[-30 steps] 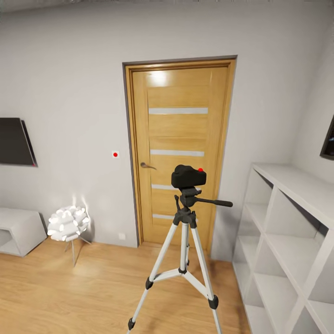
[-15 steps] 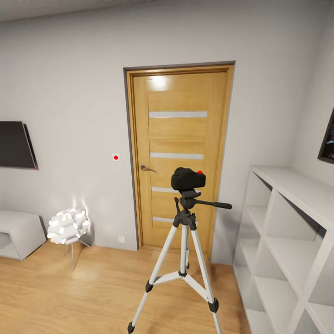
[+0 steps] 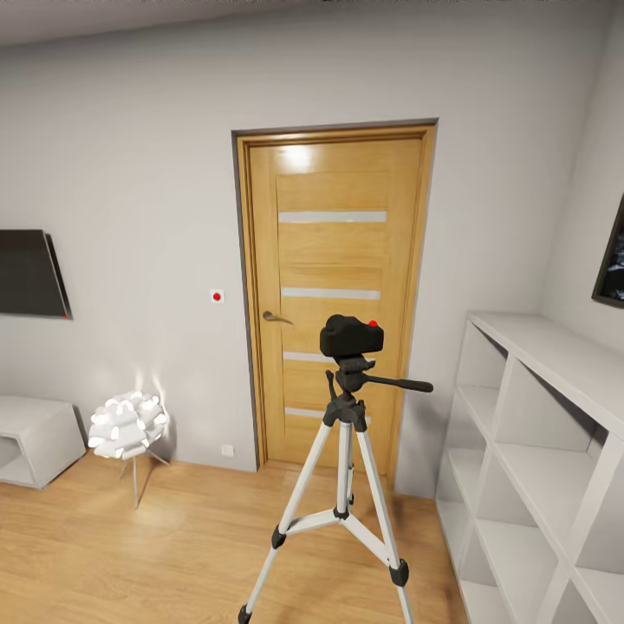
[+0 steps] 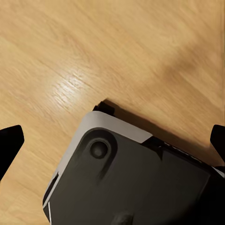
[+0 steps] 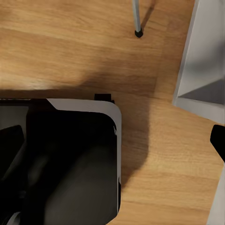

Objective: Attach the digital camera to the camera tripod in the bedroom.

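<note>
The bedroom has pale grey walls (image 3: 130,156) and a light wood plank floor (image 3: 156,546). In the middle of the far wall stands an oak door (image 3: 334,295) with frosted stripes, closed. On the right side a white open shelf unit (image 3: 537,451) runs along the wall. At the left a dark screen (image 3: 30,273) hangs on the wall, with a low white cabinet (image 3: 30,438) under it.

The camera tripod (image 3: 347,485) stands on the floor in front of the door, its three silver-white legs spread, and its black pan bar points to the right. Near the left wall a white petal-shaped lamp (image 3: 127,422) stands on thin legs. The digital camera (image 3: 350,336) sits on top of the tripod head, touching it, with its red dot on the upper right.

The left claw (image 4: 112,140) is spread, its dark fingertips (image 4: 10,140) at both edges of the left wrist view, above the robot's own grey and black base (image 4: 136,183). The right claw (image 5: 112,136) is spread too, and one tripod foot (image 5: 138,33) shows on the floor beyond it
</note>
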Motion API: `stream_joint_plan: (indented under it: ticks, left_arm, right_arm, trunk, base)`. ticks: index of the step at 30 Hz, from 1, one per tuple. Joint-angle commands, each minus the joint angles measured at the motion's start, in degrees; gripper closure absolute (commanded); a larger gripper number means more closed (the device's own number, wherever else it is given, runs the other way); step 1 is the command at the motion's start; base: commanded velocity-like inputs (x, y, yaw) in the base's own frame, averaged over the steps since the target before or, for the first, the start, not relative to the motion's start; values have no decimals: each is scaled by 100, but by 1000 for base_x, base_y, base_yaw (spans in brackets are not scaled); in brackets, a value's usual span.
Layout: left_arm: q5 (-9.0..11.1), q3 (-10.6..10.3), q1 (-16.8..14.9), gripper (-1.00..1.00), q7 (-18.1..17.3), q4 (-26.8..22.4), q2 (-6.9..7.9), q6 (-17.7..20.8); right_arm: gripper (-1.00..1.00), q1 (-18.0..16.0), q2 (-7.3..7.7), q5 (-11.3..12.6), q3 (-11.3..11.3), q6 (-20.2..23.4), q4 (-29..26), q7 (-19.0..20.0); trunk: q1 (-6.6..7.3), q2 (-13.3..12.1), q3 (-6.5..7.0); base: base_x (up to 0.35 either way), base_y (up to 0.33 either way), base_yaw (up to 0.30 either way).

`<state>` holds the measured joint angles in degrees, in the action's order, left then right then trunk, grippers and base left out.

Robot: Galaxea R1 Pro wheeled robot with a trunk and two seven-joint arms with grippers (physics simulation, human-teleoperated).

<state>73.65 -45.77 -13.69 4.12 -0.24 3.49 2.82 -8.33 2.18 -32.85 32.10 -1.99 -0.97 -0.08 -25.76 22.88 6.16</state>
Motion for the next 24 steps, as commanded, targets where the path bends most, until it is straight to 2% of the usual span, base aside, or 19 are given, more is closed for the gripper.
stream_joint_plan:
  ticks: [1, 24]
  left_arm:
    - [24, -51, -2, -100, 19, 2, -7, -16]
    - [-17, -39, -2, -100, 97, -29, 16, -144]
  right_arm:
    - [-100, -2, 2, -47, 50, -29, 5, -1]
    - [-100, -1, -11, -104, -3, -30, -24, -1]
  trunk:
    - [-2, 4, 0]
    - [-2, 4, 9]
  base:
    - [0, 0, 0]
    - [0, 0, 0]
